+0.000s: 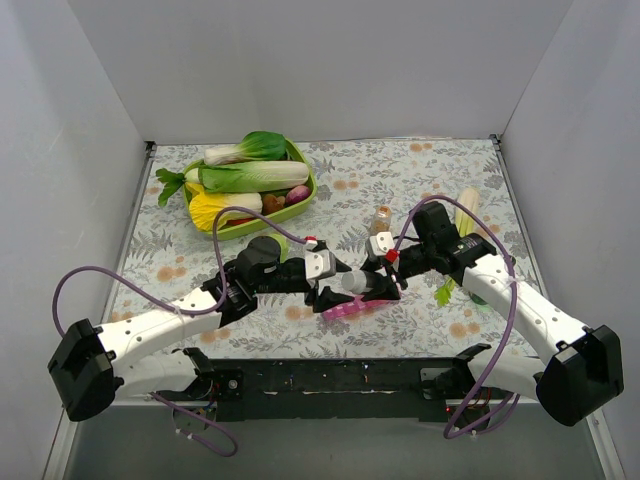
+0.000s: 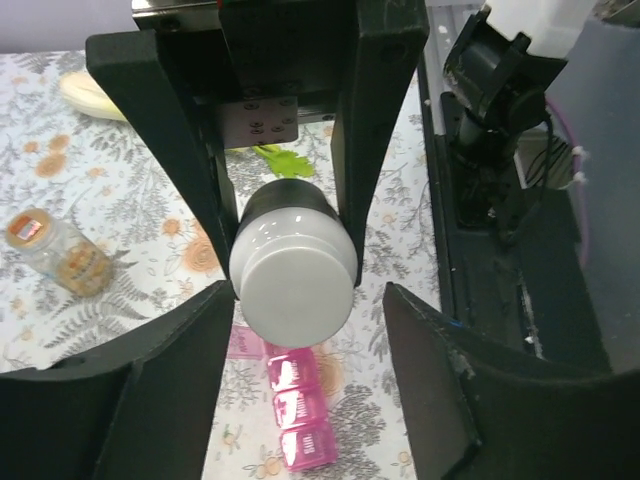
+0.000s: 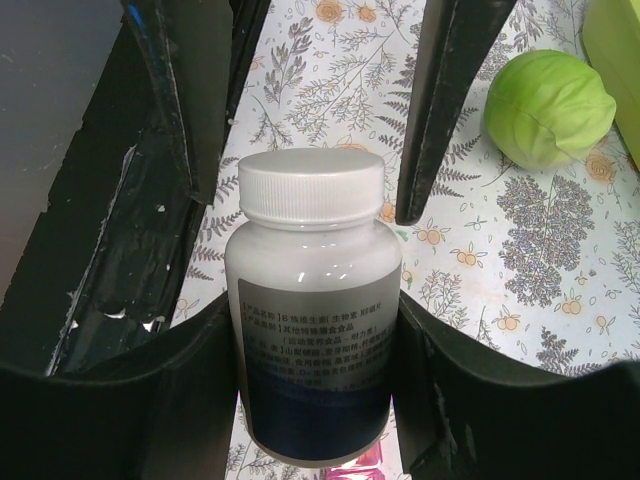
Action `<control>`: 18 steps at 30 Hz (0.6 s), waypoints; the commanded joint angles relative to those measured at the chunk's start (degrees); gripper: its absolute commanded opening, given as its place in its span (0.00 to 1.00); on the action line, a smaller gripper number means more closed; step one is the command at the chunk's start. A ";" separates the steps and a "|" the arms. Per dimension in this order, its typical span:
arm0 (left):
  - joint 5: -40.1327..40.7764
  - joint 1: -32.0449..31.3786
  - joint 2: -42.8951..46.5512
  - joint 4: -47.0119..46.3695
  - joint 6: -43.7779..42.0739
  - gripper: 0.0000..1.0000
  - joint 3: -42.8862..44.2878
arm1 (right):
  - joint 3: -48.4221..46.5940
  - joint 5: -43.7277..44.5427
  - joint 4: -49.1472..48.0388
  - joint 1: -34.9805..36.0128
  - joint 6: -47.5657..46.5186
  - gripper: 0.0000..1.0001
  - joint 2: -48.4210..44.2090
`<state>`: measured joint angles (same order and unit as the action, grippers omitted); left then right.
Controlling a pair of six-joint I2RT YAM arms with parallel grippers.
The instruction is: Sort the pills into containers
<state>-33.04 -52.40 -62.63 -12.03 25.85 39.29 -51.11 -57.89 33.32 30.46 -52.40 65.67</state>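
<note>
My right gripper point(image 3: 318, 320) is shut on the body of a white pill bottle point(image 3: 315, 350) with a grey label, holding it over the table. The bottle's white cap point(image 2: 295, 285) sits between the fingers of my left gripper point(image 2: 308, 295). That gripper is open around the cap, with a gap showing on one side. In the top view the two grippers meet at the bottle point(image 1: 358, 282), left gripper point(image 1: 335, 293) facing right gripper point(image 1: 385, 275). The pink containers strip point(image 2: 300, 420) lies on the cloth just below the bottle, one lid open. No pills show.
A green tray point(image 1: 310, 188) of vegetables stands at the back left. A small clear jar point(image 1: 381, 219) with brownish contents is behind the grippers. A corn cob point(image 1: 468, 208) lies at the right, and a green cabbage ball point(image 3: 550, 108) lies beyond the bottle.
</note>
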 commanded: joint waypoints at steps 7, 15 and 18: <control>5.78 -0.51 -0.82 1.21 6.74 0.00 3.77 | -0.04 0.66 -1.41 0.22 1.77 0.01 -0.63; 24.57 -0.42 -4.52 11.68 53.11 0.00 8.96 | 2.33 10.41 -8.88 0.22 9.86 0.01 -2.47; 30.13 -0.25 -4.77 24.20 75.00 0.00 10.71 | 2.95 13.32 -11.08 0.22 11.97 0.01 -2.39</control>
<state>-15.03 -52.69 -67.44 -1.41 68.49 46.30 -48.93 -49.45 27.51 30.41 -44.77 64.53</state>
